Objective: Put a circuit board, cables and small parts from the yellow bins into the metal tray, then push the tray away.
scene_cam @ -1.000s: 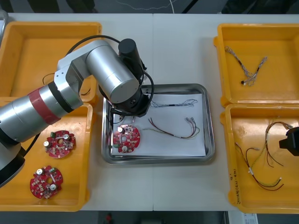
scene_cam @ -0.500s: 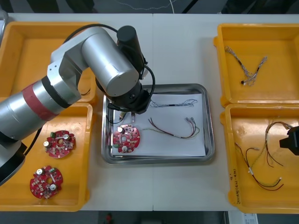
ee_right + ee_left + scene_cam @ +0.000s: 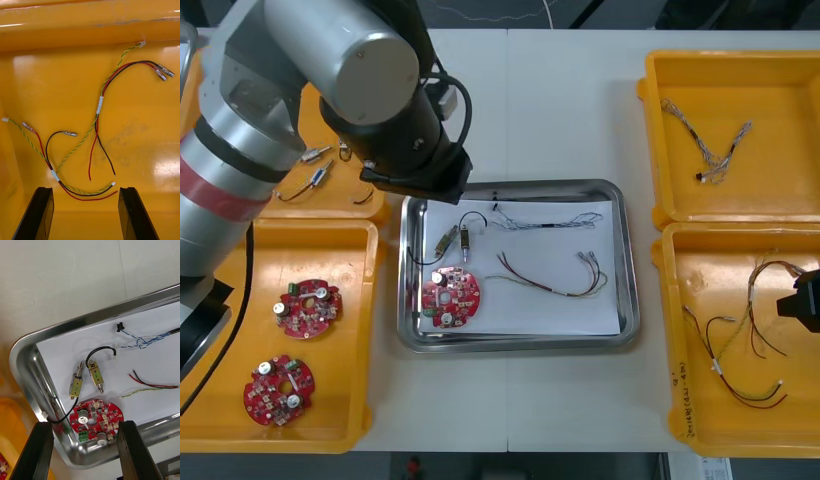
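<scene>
tray [image 3: 632, 290] sits mid-desk [image 3: 560, 110] with a white sheet [image 3: 580, 310] inside. read as a clock face, it has a red board [image 3: 451, 298] at 8 o'clock, two metal parts [image 3: 456, 240] each on its own black cable [image 3: 470, 218] at 10, a blue-white cable [image 3: 550, 222] from 12 to 2, and a red-yellow cable [image 3: 555, 280] from the centre toward 3. left pincer [image 3: 84, 423] hangs clear above the tray near its 10 o'clock corner, fingers [image 3: 41, 450] wide apart and empty; the board and parts lie well below it. its arm [image 3: 330, 60] crosses the desk's 10 o'clock bin [image 3: 330, 200], where more parts [image 3: 315, 175] lie. the 8 o'clock bin [image 3: 210, 420] holds a second board [image 3: 307, 307] and a third board [image 3: 279, 389]. right pincer [image 3: 85, 189] waits over the 4 o'clock bin [image 3: 780, 430], fingers spread wide, gripping nothing; red, black and yellow-green wires [image 3: 99, 108] lie loose on the bin floor just beyond the fingertips, untouched. the 2 o'clock bin [image 3: 780, 70] holds a second blue-white cable [image 3: 710, 145].
</scene>
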### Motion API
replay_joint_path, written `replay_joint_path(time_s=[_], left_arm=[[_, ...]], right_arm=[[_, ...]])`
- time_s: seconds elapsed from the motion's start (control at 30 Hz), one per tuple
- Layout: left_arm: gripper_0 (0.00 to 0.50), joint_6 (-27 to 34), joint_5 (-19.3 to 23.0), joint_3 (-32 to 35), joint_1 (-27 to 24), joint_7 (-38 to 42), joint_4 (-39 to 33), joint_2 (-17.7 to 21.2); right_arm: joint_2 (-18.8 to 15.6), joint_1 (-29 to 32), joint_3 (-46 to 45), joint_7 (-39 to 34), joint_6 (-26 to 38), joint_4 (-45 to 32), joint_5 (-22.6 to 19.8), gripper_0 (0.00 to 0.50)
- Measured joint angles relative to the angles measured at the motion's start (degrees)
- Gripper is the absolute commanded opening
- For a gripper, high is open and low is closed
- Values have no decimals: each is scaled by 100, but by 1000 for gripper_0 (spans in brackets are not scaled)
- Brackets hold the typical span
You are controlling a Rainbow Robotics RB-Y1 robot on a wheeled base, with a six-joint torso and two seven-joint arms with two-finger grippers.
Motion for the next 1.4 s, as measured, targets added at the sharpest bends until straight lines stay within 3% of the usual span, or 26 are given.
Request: replay_joint_path(time_s=[0.23,0.57,0.93,1.4], left_arm=[[500,381,411,331,0,0,-221,352],[500,409,545,756,107,0,-411,899],[500,410,580,1536,1005,-1,-887,1408],[500,411,261,2708,2127,-194,-1245,1546]], right_arm=[[-227,-88,134,0,0,0,-431,500],[-555,-675,742,0,0,-9,-1139,500],[-597,-1794,1969,0,0,-334,-1333,500],[-626,-2977,4393,160,1,-469,-1375,500]])
